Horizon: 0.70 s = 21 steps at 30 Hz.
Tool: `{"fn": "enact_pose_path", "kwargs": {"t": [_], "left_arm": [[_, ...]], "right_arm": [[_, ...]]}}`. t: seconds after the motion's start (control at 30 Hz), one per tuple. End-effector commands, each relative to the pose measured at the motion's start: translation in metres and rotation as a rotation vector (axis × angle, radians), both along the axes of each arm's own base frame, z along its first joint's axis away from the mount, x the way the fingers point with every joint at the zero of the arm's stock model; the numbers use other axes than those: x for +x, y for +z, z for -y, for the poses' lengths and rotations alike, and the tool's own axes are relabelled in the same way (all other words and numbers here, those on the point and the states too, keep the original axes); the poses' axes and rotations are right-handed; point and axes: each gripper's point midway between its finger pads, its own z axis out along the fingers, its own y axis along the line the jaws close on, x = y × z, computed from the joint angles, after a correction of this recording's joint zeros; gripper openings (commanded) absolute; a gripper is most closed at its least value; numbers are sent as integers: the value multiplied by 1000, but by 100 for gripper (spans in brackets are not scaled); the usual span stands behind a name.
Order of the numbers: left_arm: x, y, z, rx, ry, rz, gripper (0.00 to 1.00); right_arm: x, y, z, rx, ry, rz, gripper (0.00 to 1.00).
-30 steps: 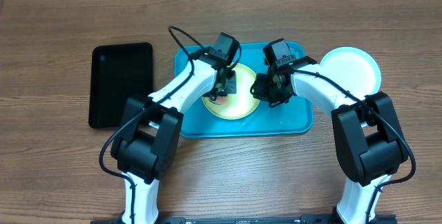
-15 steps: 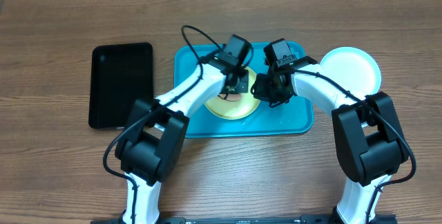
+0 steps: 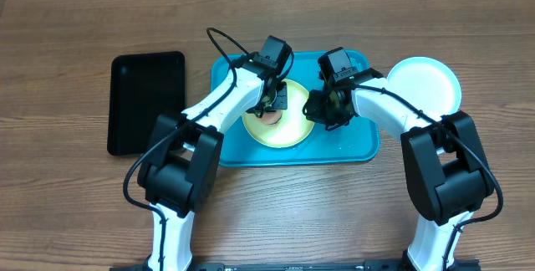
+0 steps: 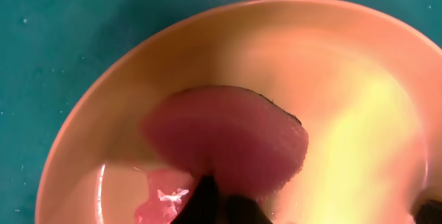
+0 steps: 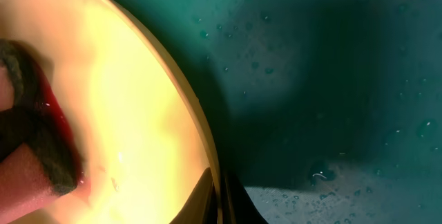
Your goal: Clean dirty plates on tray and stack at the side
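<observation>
Wooden counter point(image 3: 84, 20) bears the tray point(image 3: 355, 150). Left claw point(image 3: 269, 110), clamped on the sponge point(image 4: 228, 141), should press through the red smear point(image 4: 160, 198) while right claw point(image 3: 314, 109) pinches the yellow-green plate point(image 3: 288, 134) steady by its rim.

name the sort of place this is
Likely a robot test bench, not a kitchen: two arms mounted at a wood-grain table, a turquoise tray holding a yellow-green plate, a black tray beside it.

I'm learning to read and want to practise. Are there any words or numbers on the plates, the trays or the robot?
None: no word, number, label or sign can be read in any view.
The yellow-green plate, white plate, turquoise tray, black tray, left arm and right arm look plain.
The pink sponge has no writing either.
</observation>
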Motion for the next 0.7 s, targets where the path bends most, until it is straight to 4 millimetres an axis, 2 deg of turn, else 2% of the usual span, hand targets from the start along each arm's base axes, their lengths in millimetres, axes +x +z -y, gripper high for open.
{"fn": "enact_pose_path", "kwargs": {"t": [0.0, 0.13, 0.2, 0.33, 0.4, 0.47, 0.57, 0.67], "left_arm": [[-49, -50, 5, -49, -81, -231, 4], [-58, -35, 38, -213, -241, -266, 4], [-59, -27, 47, -247, -299, -261, 4], [-41, -15, 52, -246, -316, -202, 4], [-25, -15, 41, -188, -241, -159, 4], [-9, -16, 22, -99, -140, -117, 4], [7, -18, -26, 103, 52, -59, 4], [7, -14, -71, 310, 194, -23, 4]], "right_arm": [[-21, -26, 7, -54, 14, -71, 4], [-21, -26, 7, -55, 15, -71, 4], [-21, -26, 7, -56, 14, -72, 4], [-21, -26, 7, -55, 14, -71, 4], [-21, -26, 7, -56, 14, -71, 4], [-21, -26, 8, -59, 14, -71, 4], [-21, -26, 8, -60, 14, -72, 4], [-21, -26, 8, -60, 14, -72, 4]]}}
